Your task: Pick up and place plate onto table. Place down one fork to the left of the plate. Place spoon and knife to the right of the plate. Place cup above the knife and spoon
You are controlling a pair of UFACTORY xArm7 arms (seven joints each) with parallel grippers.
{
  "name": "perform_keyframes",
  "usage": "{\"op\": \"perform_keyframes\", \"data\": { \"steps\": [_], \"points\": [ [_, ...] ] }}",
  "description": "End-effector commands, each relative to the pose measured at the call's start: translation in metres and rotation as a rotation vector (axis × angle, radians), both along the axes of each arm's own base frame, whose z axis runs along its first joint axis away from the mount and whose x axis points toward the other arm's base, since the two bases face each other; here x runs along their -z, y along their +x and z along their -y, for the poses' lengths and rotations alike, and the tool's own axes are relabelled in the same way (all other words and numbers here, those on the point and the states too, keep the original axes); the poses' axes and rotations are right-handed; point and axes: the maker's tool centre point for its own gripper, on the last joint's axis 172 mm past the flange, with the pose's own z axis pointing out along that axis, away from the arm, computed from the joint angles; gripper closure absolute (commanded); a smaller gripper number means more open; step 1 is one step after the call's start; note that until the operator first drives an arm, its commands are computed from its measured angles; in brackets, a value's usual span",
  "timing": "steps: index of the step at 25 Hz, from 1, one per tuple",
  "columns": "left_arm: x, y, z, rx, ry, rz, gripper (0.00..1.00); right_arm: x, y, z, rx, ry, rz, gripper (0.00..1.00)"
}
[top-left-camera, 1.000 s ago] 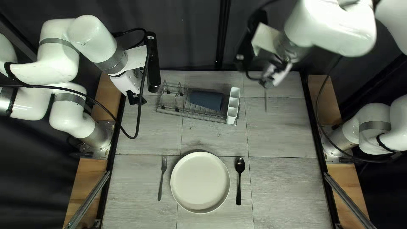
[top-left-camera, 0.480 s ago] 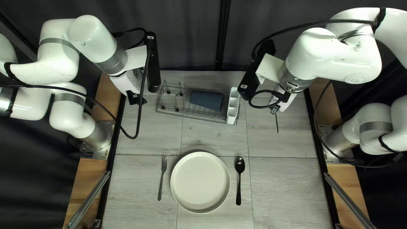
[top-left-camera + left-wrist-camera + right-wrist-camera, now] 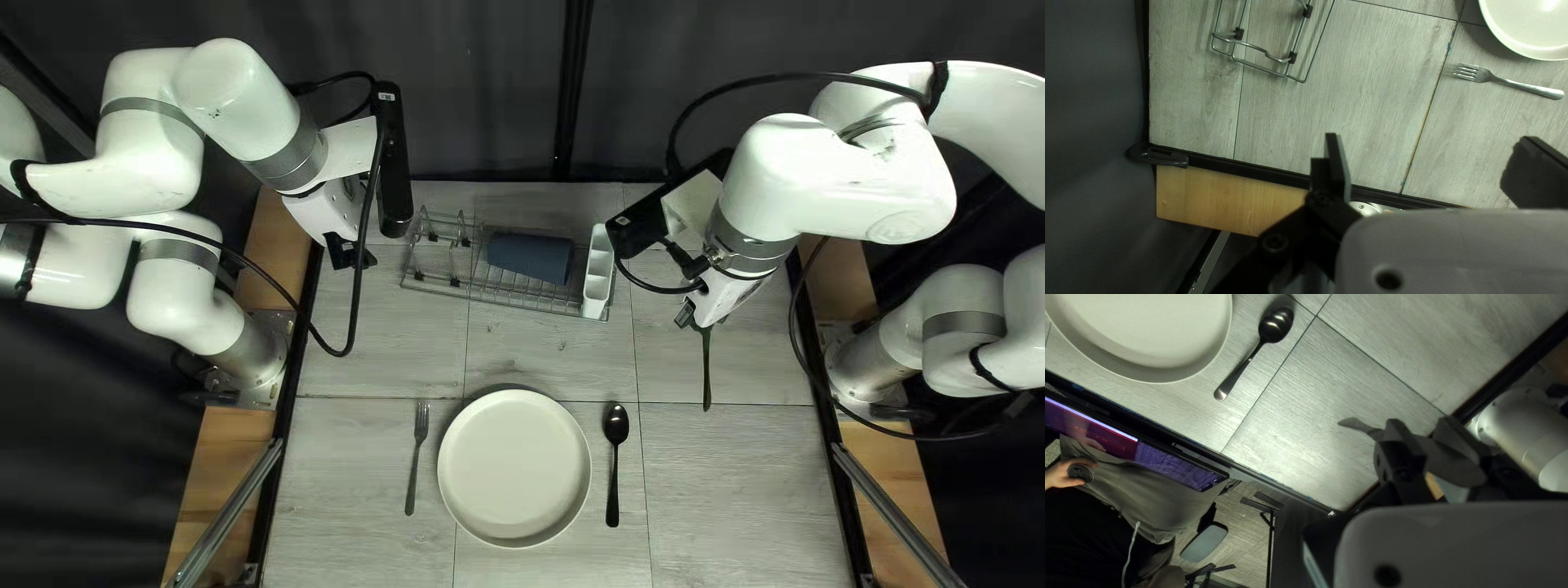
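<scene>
Clenching knife [image 3: 705, 376] in right gripper [image 3: 693, 317], extending nearward from its fingers, right of spoon [image 3: 616, 426]. Holding left gripper [image 3: 351, 257] spread at far left.

We can make out no words, numbers or brands. A small pale label [image 3: 385, 97] sits on the black housing [image 3: 393, 163] at our left arm [image 3: 245, 103], its print too tiny for us to read.
</scene>
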Motion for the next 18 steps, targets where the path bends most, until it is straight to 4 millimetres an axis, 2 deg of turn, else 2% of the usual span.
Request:
{"op": "perform_keyframes", "data": {
  "steps": [1,4,7,10,11,12,18],
  "points": [
    [0.0,0.0,0.0,0.0,0.0,0.0,0.0,0.014,0.004,-0.001,0.031,0.013,0.009,1.0],
    [0.0,0.0,0.0,0.0,0.0,0.0,0.0,0.024,0.006,-0.011,0.176,0.048,-0.031,1.0],
    [0.0,0.0,0.0,0.0,0.0,0.0,0.0,0.047,-0.008,-0.028,0.335,0.094,-0.074,1.0],
    [0.0,0.0,0.0,0.0,0.0,0.0,0.0,0.064,-0.018,-0.054,0.499,0.136,-0.099,1.0],
    [0.0,0.0,0.0,0.0,0.0,0.0,0.0,0.073,-0.006,-0.08,0.535,0.15,-0.114,1.0],
    [0.0,0.0,0.0,0.0,0.0,0.0,0.0,0.075,-0.003,-0.088,0.544,0.152,-0.121,1.0],
    [0.0,0.0,0.0,0.0,0.0,0.0,0.0,0.075,-0.003,-0.088,0.544,0.152,-0.121,1.0]
  ]
}}
